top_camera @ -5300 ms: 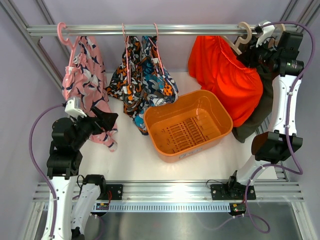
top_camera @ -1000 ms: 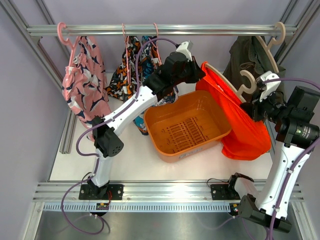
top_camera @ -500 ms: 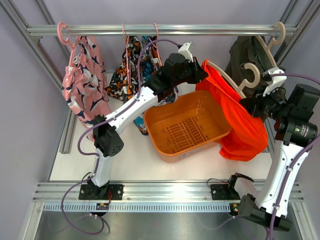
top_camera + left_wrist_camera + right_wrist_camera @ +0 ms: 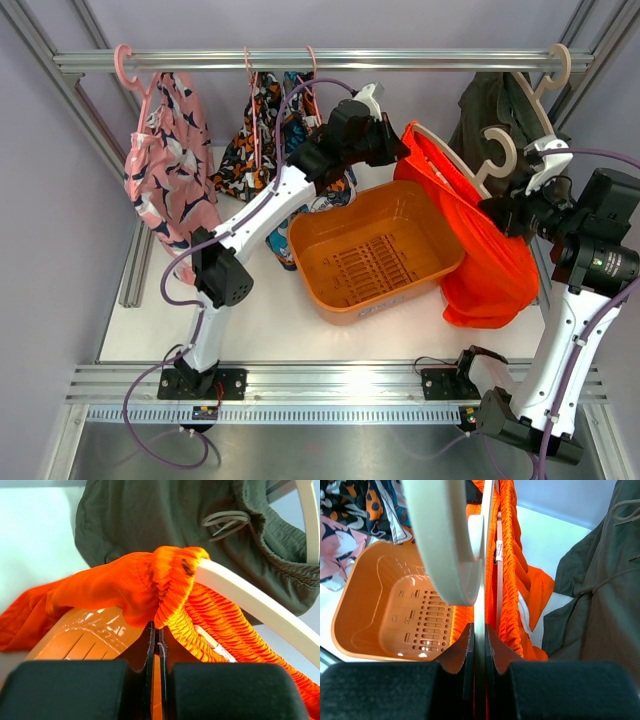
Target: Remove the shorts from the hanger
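Centre right, top view: orange shorts (image 4: 490, 265) hang on cream hanger (image 4: 250, 597), beside basket (image 4: 365, 262). Left gripper (image 4: 156, 630) pinches waistband (image 4: 172, 575); right gripper (image 4: 479, 630) clamps hanger. Best: slide waistband off the arm's tip, hanger steady.

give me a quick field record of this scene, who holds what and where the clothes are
left hand: shut on the waistband of the orange shorts
right hand: shut on the white hanger, held off the rail
orange shorts: on the white hanger, draped beside the basket
olive shorts: hung on the rail, far right
printed shorts: hung on the rail, left and middle
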You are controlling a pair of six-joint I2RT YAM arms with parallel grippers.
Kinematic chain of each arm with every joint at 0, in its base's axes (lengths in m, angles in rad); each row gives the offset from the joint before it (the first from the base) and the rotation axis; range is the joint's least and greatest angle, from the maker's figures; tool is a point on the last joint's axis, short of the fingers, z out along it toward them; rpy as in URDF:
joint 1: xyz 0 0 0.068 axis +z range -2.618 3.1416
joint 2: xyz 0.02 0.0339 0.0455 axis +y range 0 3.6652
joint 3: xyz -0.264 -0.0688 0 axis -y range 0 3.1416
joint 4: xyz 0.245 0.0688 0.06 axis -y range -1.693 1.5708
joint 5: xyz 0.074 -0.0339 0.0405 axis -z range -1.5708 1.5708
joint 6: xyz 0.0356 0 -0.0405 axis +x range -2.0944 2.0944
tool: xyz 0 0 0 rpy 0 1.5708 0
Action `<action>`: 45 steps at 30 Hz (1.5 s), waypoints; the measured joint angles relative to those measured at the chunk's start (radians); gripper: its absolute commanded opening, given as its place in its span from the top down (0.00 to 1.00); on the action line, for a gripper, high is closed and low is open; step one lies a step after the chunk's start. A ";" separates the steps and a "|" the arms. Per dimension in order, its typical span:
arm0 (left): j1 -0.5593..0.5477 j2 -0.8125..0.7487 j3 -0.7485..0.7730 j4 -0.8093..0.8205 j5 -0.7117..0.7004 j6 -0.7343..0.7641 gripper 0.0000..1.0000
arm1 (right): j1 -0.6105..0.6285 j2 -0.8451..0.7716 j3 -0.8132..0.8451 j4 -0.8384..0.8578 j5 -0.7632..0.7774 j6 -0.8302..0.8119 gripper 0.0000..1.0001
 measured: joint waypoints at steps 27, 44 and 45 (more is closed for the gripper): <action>0.045 -0.022 -0.227 0.132 0.159 -0.011 1.00 | 0.000 -0.031 -0.037 0.072 -0.040 -0.033 1.00; -0.189 -0.053 -0.296 0.458 0.349 0.022 1.00 | 0.000 0.238 0.065 0.257 0.111 0.159 1.00; -0.207 -0.051 -0.291 0.466 0.357 0.022 1.00 | 0.002 0.253 0.084 0.270 0.118 0.167 1.00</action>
